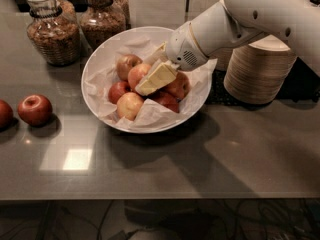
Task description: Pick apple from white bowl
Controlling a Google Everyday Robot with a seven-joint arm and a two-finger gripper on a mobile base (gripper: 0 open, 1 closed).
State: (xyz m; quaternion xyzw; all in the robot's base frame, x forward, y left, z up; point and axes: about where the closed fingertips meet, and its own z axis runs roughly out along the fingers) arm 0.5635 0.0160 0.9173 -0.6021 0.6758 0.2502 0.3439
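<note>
The white bowl (98,63), wide and lined with crumpled white paper, sits on the grey table at centre. It holds several red-yellow apples, among them one at the front (129,105), one at the back (126,64) and one at the right (178,87). My gripper (151,82), cream-coloured on a white arm that comes in from the upper right, is down inside the bowl. It lies over the middle apples, against the apple (137,74) just left of it, and hides part of the pile.
Two loose red apples (35,109) (4,113) lie on the table at the left. Two glass jars (52,31) (102,19) stand behind the bowl. A stack of beige disposable bowls (260,69) stands at the right. The table's front edge (160,196) runs along the bottom.
</note>
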